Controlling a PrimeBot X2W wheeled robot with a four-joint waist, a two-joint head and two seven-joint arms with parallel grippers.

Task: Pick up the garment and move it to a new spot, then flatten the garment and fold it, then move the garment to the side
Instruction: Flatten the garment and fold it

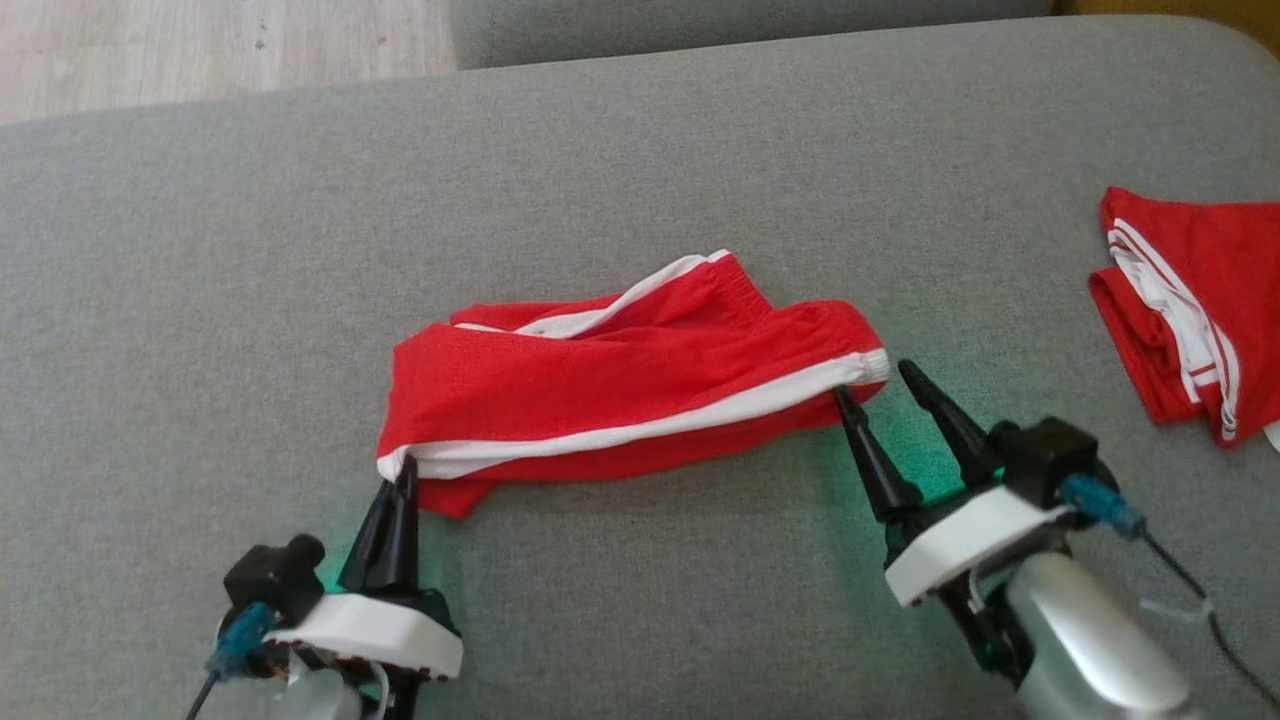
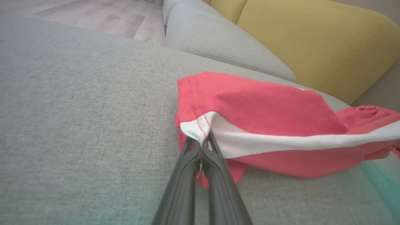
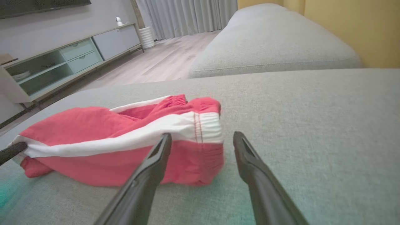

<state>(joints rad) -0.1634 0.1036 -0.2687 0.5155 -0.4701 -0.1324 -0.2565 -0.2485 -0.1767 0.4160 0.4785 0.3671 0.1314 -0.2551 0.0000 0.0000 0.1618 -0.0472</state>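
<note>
The left end effector [image 1: 404, 472] is clamped on the white-striped hem corner of the red shorts [image 1: 620, 385], which lie crumpled mid-cushion on the grey sofa [image 1: 640, 150]. At the waistband end, the right end effector [image 1: 874, 383] holds its fingers apart, likely about to grip so both can stretch the cloth flat. Another red garment [image 1: 1190, 300] lies at the right edge.

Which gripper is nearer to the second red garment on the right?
Right. The right gripper, open, sits between the shorts and the second garment; the left gripper grips the shorts' far end.
</note>
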